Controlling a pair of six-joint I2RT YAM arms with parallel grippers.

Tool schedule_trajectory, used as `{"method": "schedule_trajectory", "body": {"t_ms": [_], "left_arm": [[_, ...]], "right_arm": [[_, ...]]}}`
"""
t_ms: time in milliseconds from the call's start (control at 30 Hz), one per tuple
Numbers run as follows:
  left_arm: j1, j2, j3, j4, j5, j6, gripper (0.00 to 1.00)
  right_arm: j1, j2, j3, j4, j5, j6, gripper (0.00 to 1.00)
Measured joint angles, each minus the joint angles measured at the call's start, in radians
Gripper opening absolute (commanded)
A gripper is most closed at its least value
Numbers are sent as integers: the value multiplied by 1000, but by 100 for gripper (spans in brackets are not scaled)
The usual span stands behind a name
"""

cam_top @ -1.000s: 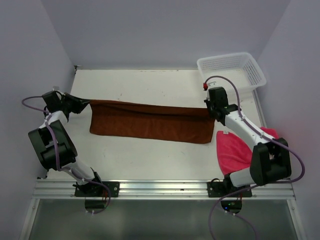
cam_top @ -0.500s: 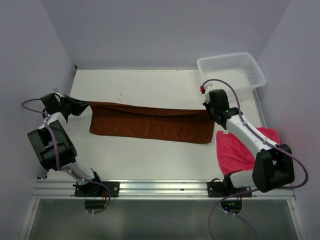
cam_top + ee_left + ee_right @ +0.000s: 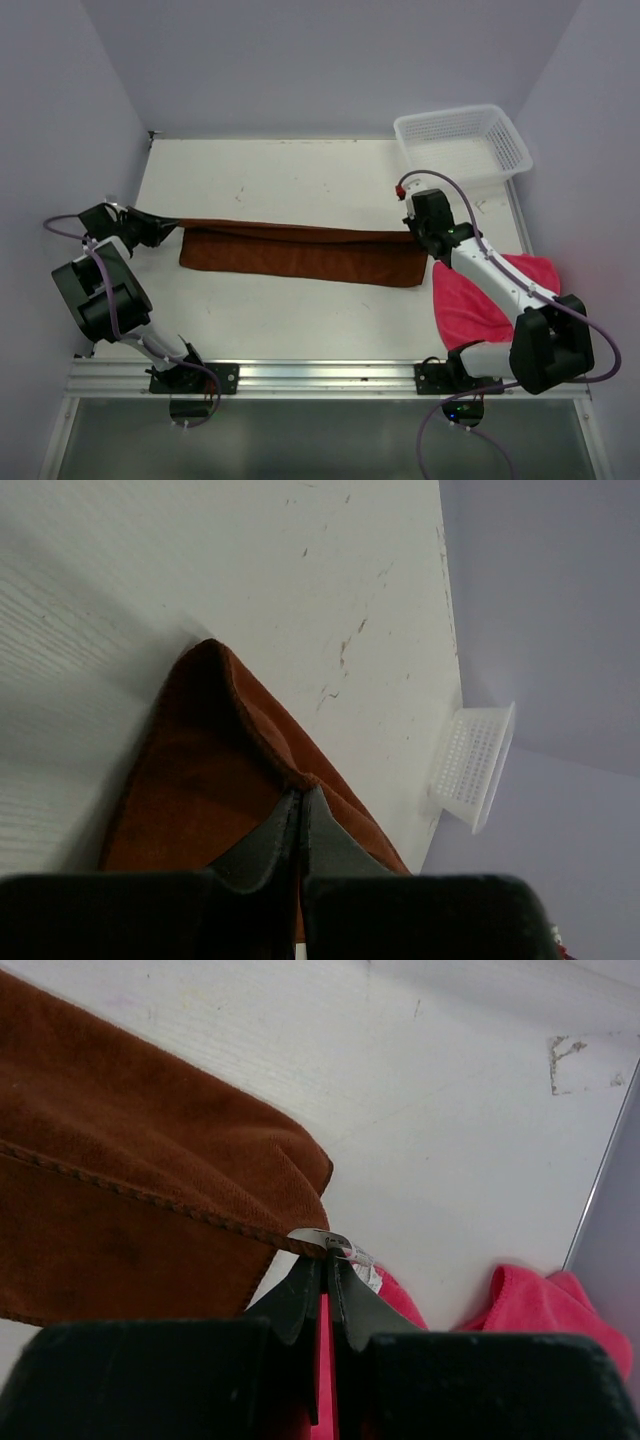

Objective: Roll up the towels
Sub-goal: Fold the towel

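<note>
Towel-stretching at the rolling station: two arms hold a rust-brown towel taut by its opposite ends, so that it runs as a long, narrow band across the middle of the table. The left fingers are pressed together on the towel's left corner, which rises to them in a peak off the surface. The right fingers are likewise clamped on the right-hand corner, a small white label showing at their tips. The right wrist view shows the cloth lying in two layers there, a stitched hem running across the upper one.

No roll has been started on either towel, so the work appears to be at the preparing stage: squaring and doubling the brown towel lengthwise. The next move would seem to call for laying the held edge down evenly, with both ends lowered together so the band does not skew, then letting go and taking one short end to begin the roll.

The pink towel waits in a loose heap at the table's near right, beneath and beside the right arm, just beside the brown towel's right end.

The table is white and scuffed, with dark flecks and a chipped patch. A white mesh basket stands at its far right corner. Plain pale lilac walls close the space in on three sides, and a metal rail at the near edge carries both arm bases.
</note>
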Motion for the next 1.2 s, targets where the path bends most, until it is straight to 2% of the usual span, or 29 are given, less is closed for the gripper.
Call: {"method": "schedule_trajectory", "body": {"t_ms": [633,1200], "left_arm": [[51,-72,-88,-25,14,34,0],[67,-78,-127,-31,5,68,0]], "right_arm": [[106,-62,-68,-76,110,11,0],[154,-60,-97,-117,115,26,0]]}}
